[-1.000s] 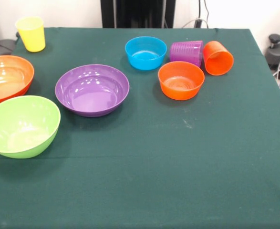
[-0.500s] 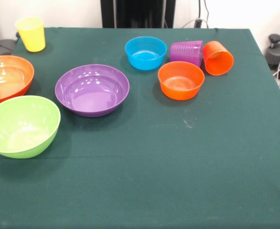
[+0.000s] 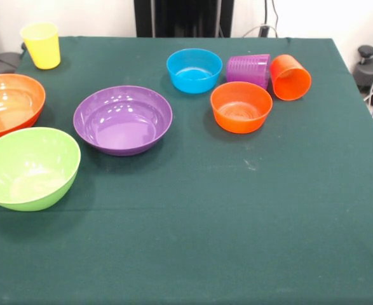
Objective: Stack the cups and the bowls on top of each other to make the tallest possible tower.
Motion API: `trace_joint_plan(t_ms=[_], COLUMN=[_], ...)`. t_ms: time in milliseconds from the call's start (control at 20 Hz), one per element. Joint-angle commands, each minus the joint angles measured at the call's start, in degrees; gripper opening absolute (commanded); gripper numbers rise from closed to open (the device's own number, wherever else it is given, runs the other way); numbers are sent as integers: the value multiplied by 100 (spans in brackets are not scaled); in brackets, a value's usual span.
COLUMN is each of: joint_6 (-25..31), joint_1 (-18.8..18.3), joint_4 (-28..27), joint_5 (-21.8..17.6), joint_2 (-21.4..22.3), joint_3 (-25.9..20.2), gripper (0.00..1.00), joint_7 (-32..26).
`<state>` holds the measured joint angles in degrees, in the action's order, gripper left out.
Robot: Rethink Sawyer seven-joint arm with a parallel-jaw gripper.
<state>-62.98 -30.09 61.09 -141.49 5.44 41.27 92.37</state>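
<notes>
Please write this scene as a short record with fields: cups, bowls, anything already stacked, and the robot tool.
upright cup: yellow cup, far corner of the green table
cups on their side: purple ribbed cup; orange cup
small bowls: blue bowl; small orange bowl
large bowls: purple bowl; lime green bowl; large orange bowl, cut by the picture edge
stacked: nothing yet
tool: not in view

Bright, even light fell from above; white glare spots sat inside the purple bowl (image 3: 122, 120) and large orange bowl (image 3: 8, 105). Soft, short shadows hugged each vessel on the green tablecloth (image 3: 237, 210). Focus was slightly soft throughout
</notes>
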Motion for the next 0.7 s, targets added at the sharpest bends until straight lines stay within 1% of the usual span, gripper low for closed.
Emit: trace_joint_plan(t_ms=[50, 100, 250, 350, 400, 550, 700], joint_6=[-283, -332, -225, -187, -253, -474, -496], joint_1=[430, 424, 490, 515, 519, 495, 519], joint_4=[474, 529, 742, 827, 859, 910, 977], joint_5=[-77, -61, 5, 42, 41, -59, -181], joint_2=[-184, -77, 139, 254, 323, 438, 472], joint_3=[-1055, -1096, -1064, -1072, -1090, -1192, -1232], gripper=[100, 100, 100, 100, 100, 100, 100], joint_7=[-1237, -1409, -1639, -1724, -1762, -1935, -2053])
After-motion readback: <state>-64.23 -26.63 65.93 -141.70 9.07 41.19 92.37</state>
